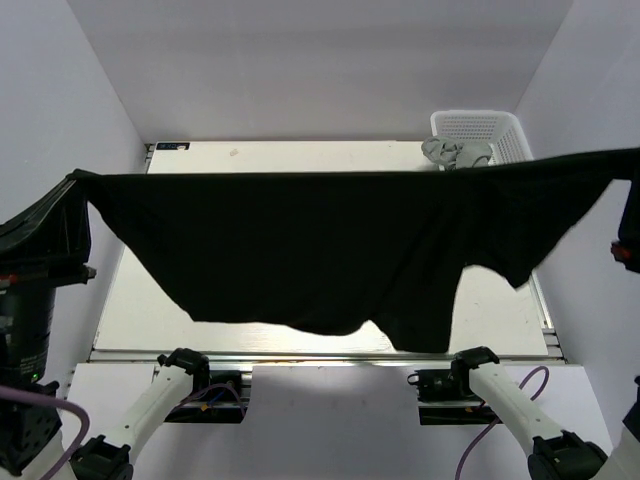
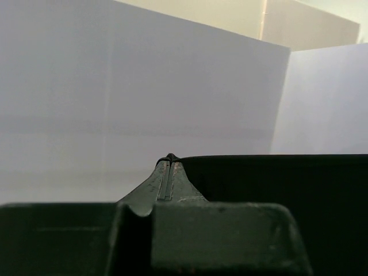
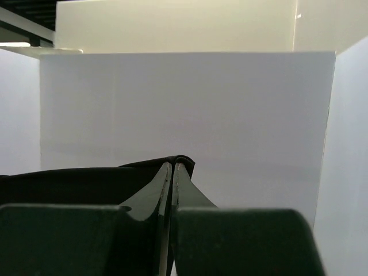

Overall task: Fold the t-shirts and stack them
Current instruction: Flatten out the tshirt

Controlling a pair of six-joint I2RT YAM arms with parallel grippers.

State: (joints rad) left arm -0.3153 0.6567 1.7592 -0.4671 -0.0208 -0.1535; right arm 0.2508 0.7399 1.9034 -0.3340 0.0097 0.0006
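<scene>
Counter sat below the black t-shirt, which hung stretched in the air between both arms with its lower edge sagging. Basket at the far right held grey t-shirts. Left tool and right tool each pinched one end of its top edge. Best move: lower it level and taut so it lands flat.

The black t-shirt hangs stretched between the left gripper and right gripper, pinched in both jaws, top edge taut, lower edge sagging (deepest nearer the right jaws). Crumpled grey t-shirts lie beyond, nearer the right jaws.
</scene>
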